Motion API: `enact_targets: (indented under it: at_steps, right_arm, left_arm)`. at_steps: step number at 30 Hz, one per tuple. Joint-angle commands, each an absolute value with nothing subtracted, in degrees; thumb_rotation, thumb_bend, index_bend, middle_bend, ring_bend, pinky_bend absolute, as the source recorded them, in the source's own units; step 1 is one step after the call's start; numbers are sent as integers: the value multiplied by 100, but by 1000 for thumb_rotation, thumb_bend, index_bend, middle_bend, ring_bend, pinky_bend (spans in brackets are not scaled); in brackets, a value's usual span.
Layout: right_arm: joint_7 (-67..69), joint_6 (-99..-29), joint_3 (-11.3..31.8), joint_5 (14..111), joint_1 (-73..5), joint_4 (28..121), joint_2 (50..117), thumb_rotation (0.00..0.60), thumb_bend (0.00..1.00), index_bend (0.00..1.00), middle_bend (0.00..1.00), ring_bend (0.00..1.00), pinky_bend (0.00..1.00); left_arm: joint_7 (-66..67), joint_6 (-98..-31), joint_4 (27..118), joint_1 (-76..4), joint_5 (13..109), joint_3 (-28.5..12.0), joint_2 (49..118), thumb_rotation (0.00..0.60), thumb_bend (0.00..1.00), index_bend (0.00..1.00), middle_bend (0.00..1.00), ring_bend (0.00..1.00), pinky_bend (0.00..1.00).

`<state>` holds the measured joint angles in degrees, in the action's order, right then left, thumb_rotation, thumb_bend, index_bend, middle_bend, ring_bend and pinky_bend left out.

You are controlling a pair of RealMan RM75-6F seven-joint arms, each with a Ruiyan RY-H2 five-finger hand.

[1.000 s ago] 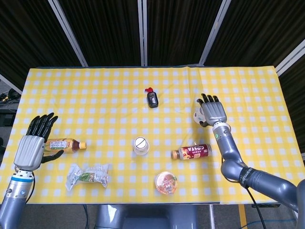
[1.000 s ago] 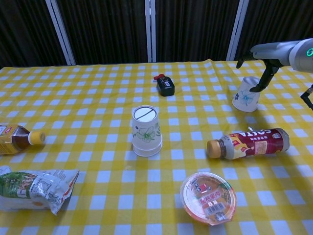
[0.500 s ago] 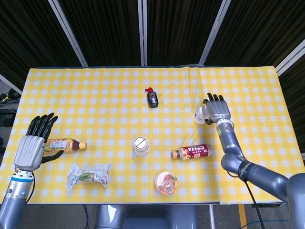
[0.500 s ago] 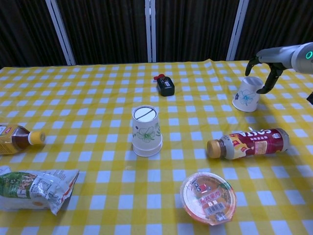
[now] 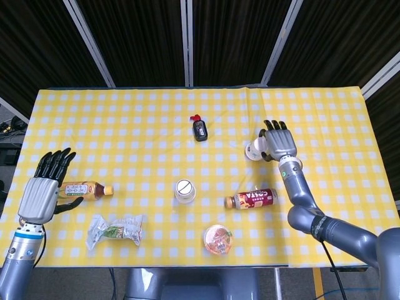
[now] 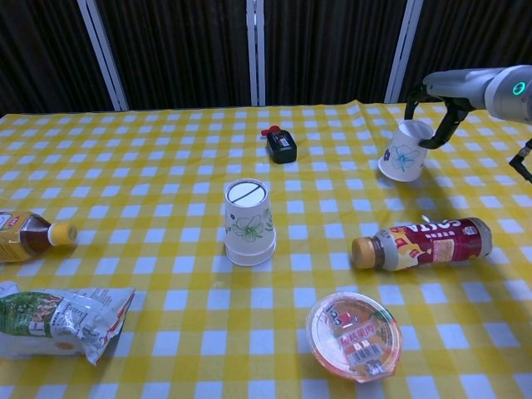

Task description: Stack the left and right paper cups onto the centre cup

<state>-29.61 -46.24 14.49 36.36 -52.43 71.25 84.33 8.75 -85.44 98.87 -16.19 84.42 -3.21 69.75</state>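
The centre paper cup [image 5: 185, 190] [image 6: 248, 222] stands upside down mid-table, white with a green flower print. My right hand [image 5: 277, 144] [image 6: 438, 125] grips a second paper cup [image 5: 254, 150] [image 6: 402, 152] with a blue print. It holds that cup tilted and just off the cloth, at the right rear of the centre cup. My left hand [image 5: 45, 182] hovers at the table's left edge with its fingers spread and nothing in it, beside a tea bottle [image 5: 86, 189] [image 6: 30, 233]. I see only these two cups.
A small black bottle with a red cap [image 5: 199, 130] [image 6: 282, 146] lies behind the centre cup. A Costa bottle [image 5: 252, 199] [image 6: 425, 242] lies on its side at the right front. A sealed snack bowl [image 5: 217, 240] [image 6: 353, 334] and a snack packet [image 5: 115, 229] [image 6: 58, 321] sit near the front edge.
My right hand closed around the blue-print cup, lifted it off the cloth, tipped it and carried it a little to the left. The left hand stayed still.
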Motion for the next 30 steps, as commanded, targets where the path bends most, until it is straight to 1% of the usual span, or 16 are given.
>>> enact_targets:
  at_steps: [1,6,10,12,15,19,22,30]
  right_arm:
    - [-2771,-4938,1543,4018,-5153,7762,8136,600,304,467,65,0,31]
    - [-2662,-5352,1599,4644,-5030,8979,7651,600,297,467,68,0,34]
    - [-2552,-5526,1640,5012,-4959,9890,7364,600,296,472,68,0,34]
    - [-2549,-5598,1623,5206,-4928,10381,7221,600,294,476,68,0,42]
    - [-2667,-5739,1555,5449,-4906,10870,7127,600,293,480,72,0,54]
    - [-2767,-5872,1508,5605,-4908,11133,7156,600,293,486,79,0,63]
    - [-2855,-5977,1483,5669,-4951,11278,7304,600,293,486,80,0,65]
    - [-3104,-6066,1347,5617,-5103,11176,7770,600,293,486,78,0,65]
  left_arm:
    - [880,-8538,9897,-1605,8445,-332,6967,600,101,0,0,0,0]
    - [923,-8525,9913,-1576,8463,-362,6964,600,100,0,0,0,0]
    - [965,-8490,9919,-1567,8484,-370,6968,600,100,0,0,0,0]
    - [970,-8471,9907,-1562,8480,-384,6973,600,100,0,0,0,0]
    - [965,-8424,9877,-1559,8412,-419,6983,600,100,0,0,0,0]
    - [963,-8388,9854,-1561,8371,-448,6994,600,100,0,0,0,0]
    - [953,-8348,9815,-1568,8343,-475,7002,600,101,0,0,0,0]
    - [886,-8248,9755,-1574,8273,-522,7009,600,100,0,0,0,0]
